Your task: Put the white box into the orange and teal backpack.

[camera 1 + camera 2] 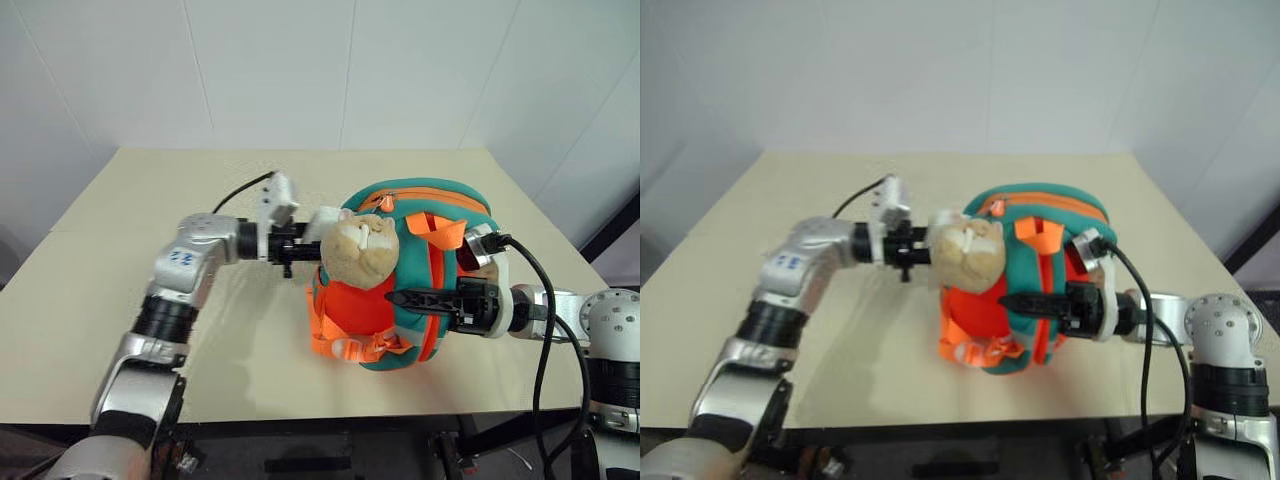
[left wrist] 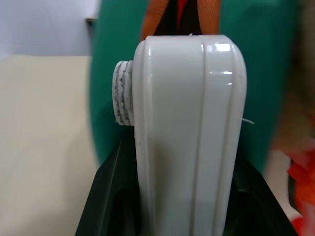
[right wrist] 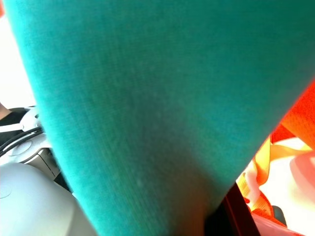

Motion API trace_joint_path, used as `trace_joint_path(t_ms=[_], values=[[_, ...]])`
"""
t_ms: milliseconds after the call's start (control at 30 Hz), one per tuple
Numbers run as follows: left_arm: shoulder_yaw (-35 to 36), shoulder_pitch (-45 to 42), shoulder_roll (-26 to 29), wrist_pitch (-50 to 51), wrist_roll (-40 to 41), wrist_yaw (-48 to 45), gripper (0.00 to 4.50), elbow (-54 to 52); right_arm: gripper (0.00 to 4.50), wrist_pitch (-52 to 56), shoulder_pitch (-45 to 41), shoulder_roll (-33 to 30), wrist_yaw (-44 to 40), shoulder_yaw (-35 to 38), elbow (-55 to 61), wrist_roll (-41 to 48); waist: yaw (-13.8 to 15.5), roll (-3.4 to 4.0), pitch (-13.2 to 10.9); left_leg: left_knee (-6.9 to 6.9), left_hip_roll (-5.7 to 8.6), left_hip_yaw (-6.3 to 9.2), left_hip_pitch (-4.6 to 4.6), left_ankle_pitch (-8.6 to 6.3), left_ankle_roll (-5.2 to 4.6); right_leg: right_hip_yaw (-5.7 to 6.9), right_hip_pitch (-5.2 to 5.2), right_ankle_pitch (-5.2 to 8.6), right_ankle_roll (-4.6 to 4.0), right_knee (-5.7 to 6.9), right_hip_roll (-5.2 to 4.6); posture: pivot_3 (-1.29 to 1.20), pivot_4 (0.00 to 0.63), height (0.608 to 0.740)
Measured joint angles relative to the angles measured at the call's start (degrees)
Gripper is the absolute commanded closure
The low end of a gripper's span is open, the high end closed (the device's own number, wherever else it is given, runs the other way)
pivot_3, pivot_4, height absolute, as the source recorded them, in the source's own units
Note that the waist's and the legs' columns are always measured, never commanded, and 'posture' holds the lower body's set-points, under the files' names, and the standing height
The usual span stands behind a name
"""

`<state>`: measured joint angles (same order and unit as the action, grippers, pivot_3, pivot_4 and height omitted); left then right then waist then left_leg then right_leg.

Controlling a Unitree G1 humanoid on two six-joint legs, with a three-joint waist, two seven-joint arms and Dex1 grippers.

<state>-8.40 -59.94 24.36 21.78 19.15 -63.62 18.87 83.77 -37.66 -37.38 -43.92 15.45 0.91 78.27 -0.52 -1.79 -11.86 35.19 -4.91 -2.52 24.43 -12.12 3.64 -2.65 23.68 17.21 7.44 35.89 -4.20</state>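
Backpack (image 1: 400, 290) stands upright near the middle of the beige counter (image 1: 120, 250), orange body with teal trim, a tan plush head (image 1: 362, 248) on its front face. Right gripper (image 1: 420, 297) reaches in level from the right side, its black fingers drawn together and clamped on the teal fabric beside the zip, holding the bag steady; the right wrist view shows that teal cloth pressed close against the fingers. Left gripper (image 1: 300, 242) comes level from the left and is clamped on the white box (image 2: 189, 132), which sits edge-on between its fingers with its rounded end forward, just beside the plush head and the bag's upper left side. Box is not yet inside; whether the bag's top opening is unzipped wide enough cannot be told from these views. Judgement: the box looks rigid, smooth and glossy, likely light, so it may slip or pivot in a narrow pinch; holding it across the flat faces near one end, as now, suits feeding the free end in. The bag is soft and will sag or topple if pushed, so the right-hand hold near the opening matters.
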Motion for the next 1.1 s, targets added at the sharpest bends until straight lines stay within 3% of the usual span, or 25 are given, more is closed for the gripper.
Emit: trace_joint_path(t_ms=[233,567,800,967,1100], values=[[-0.1,-1.4,-6.3,-5.5,-1.5,-1.2,3.21,7.0,4.42,-1.3,1.3,1.4,1.3,0.1,1.5,0.6,0.3,0.00,0.0,0.03,0.00,0.01,0.04,0.00,0.00,-0.01,0.01,0.00,0.00,0.00,0.01,0.00,0.150,0.740],[0.6,-1.3,-4.9,-4.7,-1.9,-3.6,0.09,6.4,4.42,-2.9,3.3,1.8,3.0,0.0,3.2,2.1,0.2,0.00,0.0,0.03,0.00,0.01,0.03,0.00,0.00,-0.01,0.02,0.00,0.00,0.04,0.02,0.00,0.150,0.740],[5.0,0.3,4.1,0.4,2.5,-9.8,0.04,1.8,4.42,-3.9,3.3,2.0,3.0,-0.4,3.2,2.0,-0.4,0.01,0.0,-0.01,-0.02,0.02,0.03,0.00,0.00,-0.01,0.02,0.00,0.01,0.04,0.03,0.00,0.150,0.740],[8.6,4.0,13.5,11.9,9.4,-15.8,0.04,-4.3,4.42,-4.5,3.6,2.0,2.7,-1.4,3.2,1.6,-1.0,0.01,0.0,0.00,-0.03,0.03,0.03,0.00,0.00,0.00,0.02,0.00,0.00,0.07,0.03,0.00,0.150,0.740],[10.8,4.9,16.7,21.7,15.6,-16.6,0.04,-9.6,4.42,-5.1,3.6,2.0,2.1,-1.6,3.1,1.0,-1.0,0.01,0.0,0.02,-0.03,0.07,0.03,0.01,-0.01,0.01,0.00,0.00,0.00,0.09,0.03,0.00,0.150,0.740]])
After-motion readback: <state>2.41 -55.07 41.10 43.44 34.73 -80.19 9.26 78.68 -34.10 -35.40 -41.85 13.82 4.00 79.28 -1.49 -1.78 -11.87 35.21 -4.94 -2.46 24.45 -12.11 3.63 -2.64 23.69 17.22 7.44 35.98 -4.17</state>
